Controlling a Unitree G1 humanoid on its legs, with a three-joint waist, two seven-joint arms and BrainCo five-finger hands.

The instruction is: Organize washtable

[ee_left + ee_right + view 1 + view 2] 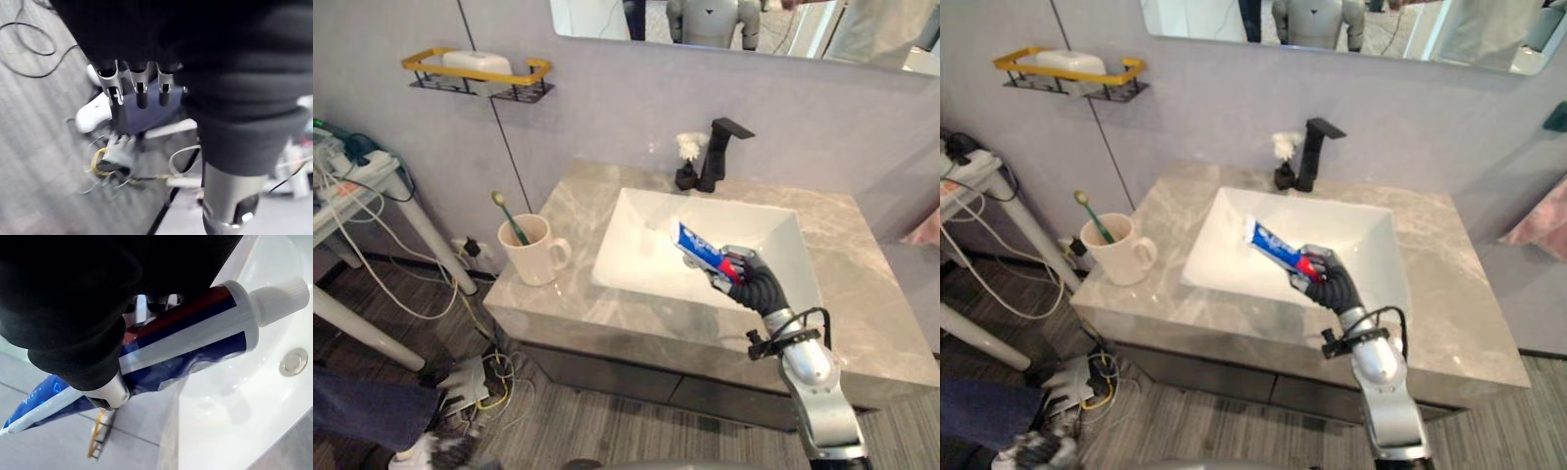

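Ops: Tube (703, 253) status?

Ctrl: Clamped in right hand (752, 282), fingers curled round it near the cap end. It's held in the air over the front of the sink (636, 211), with the flat tail sticking out toward the mug side. Left hand (139, 90) hangs low over the floor, fingers relaxed and holding nothing.

Ops: Risks?

Ctrl: Main one is a drop. The grip sits at one end and the tube is soft and slick, so it could pivot or slide out, probably into the basin near the drain (293, 361). Second is squeeze: too much pressure on a soft body could push paste out if the cap isn't tight. Can't tell whether it is.

Ops: Destination?

Ctrl: Likely the mug (533, 253), judging from the task. It's well apart, on the bench (862, 294) across the sink. That's a long reach for the right arm.

Ops: And at the mug?

Ctrl: Toothbrush (509, 220) leans inside it. The tail could catch the brush or the rim and tip the mug, which sits near the bench edge.
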